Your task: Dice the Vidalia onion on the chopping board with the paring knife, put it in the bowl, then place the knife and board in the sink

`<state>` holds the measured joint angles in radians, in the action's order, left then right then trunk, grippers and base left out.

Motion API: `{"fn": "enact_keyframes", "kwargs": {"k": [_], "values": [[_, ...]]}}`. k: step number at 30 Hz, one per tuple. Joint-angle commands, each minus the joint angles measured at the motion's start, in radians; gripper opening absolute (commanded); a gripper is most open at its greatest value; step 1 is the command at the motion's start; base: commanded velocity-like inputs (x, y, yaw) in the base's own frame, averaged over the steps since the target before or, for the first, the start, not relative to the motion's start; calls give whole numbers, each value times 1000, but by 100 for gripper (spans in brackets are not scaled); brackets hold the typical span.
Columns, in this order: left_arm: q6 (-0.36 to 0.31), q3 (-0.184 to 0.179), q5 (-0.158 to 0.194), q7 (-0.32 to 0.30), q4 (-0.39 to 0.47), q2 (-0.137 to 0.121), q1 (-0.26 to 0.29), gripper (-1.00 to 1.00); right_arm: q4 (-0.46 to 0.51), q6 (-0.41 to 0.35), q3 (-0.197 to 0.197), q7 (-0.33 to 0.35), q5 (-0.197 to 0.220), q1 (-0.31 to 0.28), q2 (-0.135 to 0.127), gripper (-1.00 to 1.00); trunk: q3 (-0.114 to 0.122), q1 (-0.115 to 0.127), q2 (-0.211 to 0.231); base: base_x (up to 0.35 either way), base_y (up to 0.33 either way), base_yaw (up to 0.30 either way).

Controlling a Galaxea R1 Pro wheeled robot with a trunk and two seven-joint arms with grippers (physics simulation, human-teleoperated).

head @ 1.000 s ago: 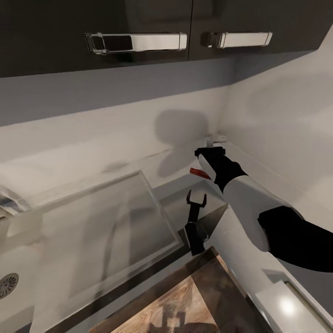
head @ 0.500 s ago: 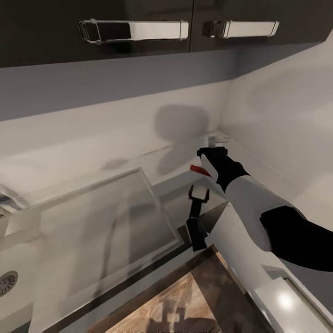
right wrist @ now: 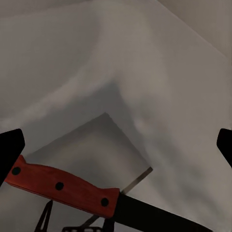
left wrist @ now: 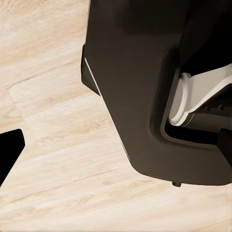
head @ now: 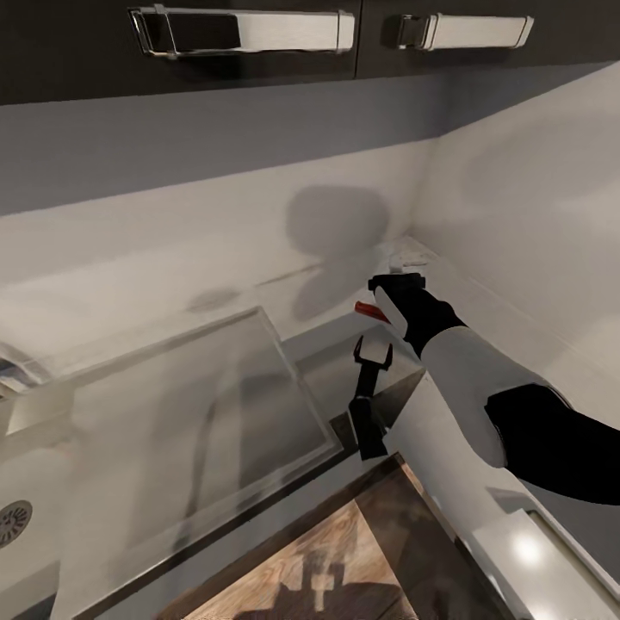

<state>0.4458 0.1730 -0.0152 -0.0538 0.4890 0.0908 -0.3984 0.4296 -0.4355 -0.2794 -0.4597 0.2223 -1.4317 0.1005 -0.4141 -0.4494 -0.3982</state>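
Since a second ago my head has tipped down: the chrome-handled glossy dark cabinets [head: 258, 43] sit higher in the head view and the whole scene has slid with them. My right arm has barely shifted against the desk; the red handle by its wrist has drawn a little closer to the sleeve.

The rectangular matte grey sink [head: 172, 413] lies at the left of the head view, its round drain [head: 13, 521] at the far left edge. I can make out nothing lying in the part of the basin that shows. A black bracket-like fixture [head: 368, 405] stands upright at the sink's right corner.

My right arm, white forearm and black wrist, reaches forward over the smooth grey desk [head: 362, 293] toward the corner of the pale walls. My right claw [right wrist: 116, 140] is open above the small paring knife with a red riveted handle and dark pointed blade [right wrist: 92, 195]; the knife lies crosswise between the black fingertips [right wrist: 9, 145], which stand wide apart at the edges of the wrist view. In the head view only the red handle shows.

The brown wooden plank floor [head: 344, 560] lies at the bottom of the head view, below my arm.

My left claw's black fingertip [left wrist: 9, 150] hangs over the light wood plank floor [left wrist: 53, 121]; I cannot tell how far it is open.
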Motion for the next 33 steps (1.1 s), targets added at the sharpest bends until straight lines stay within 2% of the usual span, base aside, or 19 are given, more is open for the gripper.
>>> {"fn": "enact_keyframes", "kwargs": {"k": [1, 27, 33], "values": [[1, 6, -2, -6, 2, 1, 0, 100, 1, -5, -9, -8, 10, -1, -1, 100, -3, -1, -2, 0, 0, 0], [1, 6, -3, -5, 2, 1, 0, 100, 2, -3, -9, -7, 11, -1, 1, 100, -45, -1, -2, 23, 0, 0], [1, 6, -3, -5, 2, 1, 0, 100, 2, -3, -9, -7, 11, -1, 1, 100, -54, -1, -2, 140, 0, 0]]}}
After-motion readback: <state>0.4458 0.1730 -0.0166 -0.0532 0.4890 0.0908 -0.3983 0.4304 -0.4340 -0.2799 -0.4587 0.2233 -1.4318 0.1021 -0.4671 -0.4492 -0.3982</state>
